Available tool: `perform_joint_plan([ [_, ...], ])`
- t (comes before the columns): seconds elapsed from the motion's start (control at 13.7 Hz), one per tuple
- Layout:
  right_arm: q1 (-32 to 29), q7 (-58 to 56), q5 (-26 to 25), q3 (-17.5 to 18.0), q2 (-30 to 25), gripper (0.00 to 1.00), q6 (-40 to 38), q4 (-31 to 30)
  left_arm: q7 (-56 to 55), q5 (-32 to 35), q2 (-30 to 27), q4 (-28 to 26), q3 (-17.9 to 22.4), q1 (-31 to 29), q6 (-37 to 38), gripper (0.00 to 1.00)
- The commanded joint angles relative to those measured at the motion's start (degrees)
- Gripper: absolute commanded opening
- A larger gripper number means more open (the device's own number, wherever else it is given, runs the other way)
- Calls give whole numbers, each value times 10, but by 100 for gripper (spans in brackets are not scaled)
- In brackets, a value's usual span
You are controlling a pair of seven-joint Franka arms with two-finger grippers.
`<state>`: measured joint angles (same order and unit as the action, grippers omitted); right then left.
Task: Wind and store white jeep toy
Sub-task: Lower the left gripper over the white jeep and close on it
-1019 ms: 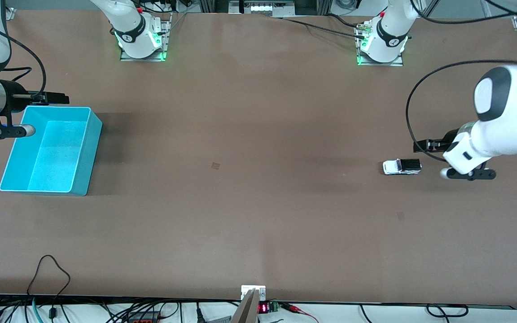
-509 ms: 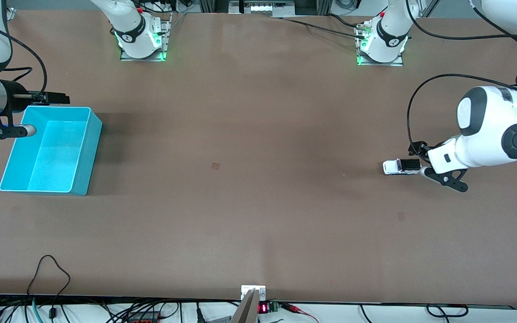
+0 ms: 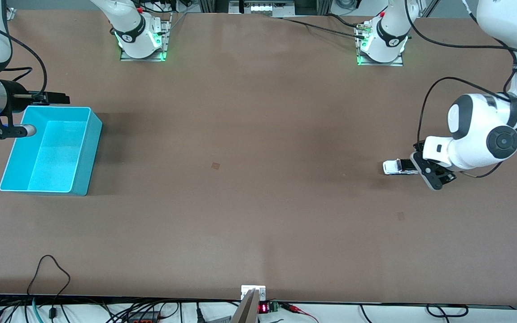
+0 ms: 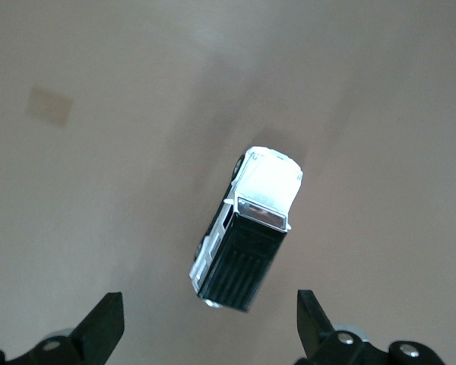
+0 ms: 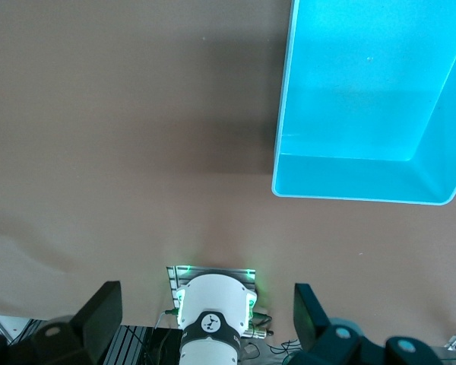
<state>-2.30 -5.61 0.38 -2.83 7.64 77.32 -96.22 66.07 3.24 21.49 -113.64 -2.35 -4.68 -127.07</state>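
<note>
Left end effector [image 4: 209,334], fingers apart, hovers over the small boxy white jeep toy [image 3: 395,167] on the brown desk [image 3: 258,202]. Centre your fingers across its sides before closing. Right end effector [image 3: 38,114], also apart, waits over the turquoise plastic bin [image 3: 92,148].

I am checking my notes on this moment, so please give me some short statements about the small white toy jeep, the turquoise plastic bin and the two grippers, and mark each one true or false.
1. The small white toy jeep with the black roof panel stands on the brown table, toward the left arm's end. True.
2. The left gripper is shut on the jeep. False: its fingers stand open, one on each side of the jeep's rear, not touching it.
3. The turquoise plastic bin already holds the jeep. False: the bin is empty.
4. The right gripper is open, at the bin's edge at the right arm's end. True.
5. The jeep lies on its side. False: it sits on its wheels, roof up.
</note>
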Motion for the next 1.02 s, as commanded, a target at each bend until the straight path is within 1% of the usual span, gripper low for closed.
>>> perform_joint_plan([
  [0.0,-3,-11,-5,4,2,100,-11,10,50,9,-2,-31,-4,-3,-22,100],
  [0.22,-3,-11,-5,4,2,100,-13,10,56,9,-2,-48,-4,-2,-23,100],
  [0.36,-4,-11,-5,4,2,100,-12,9,108,13,-2,-57,-5,0,-37,100],
  [0.58,-6,-11,-5,4,3,100,-10,9,199,16,-1,-60,-5,-1,-84,100],
  [0.73,-4,-10,-5,4,4,100,-11,9,212,16,-1,-75,-5,-1,-109,100],
  [0.95,-2,-4,-6,4,4,100,-12,10,215,16,-1,-90,-5,0,-123,100],
])
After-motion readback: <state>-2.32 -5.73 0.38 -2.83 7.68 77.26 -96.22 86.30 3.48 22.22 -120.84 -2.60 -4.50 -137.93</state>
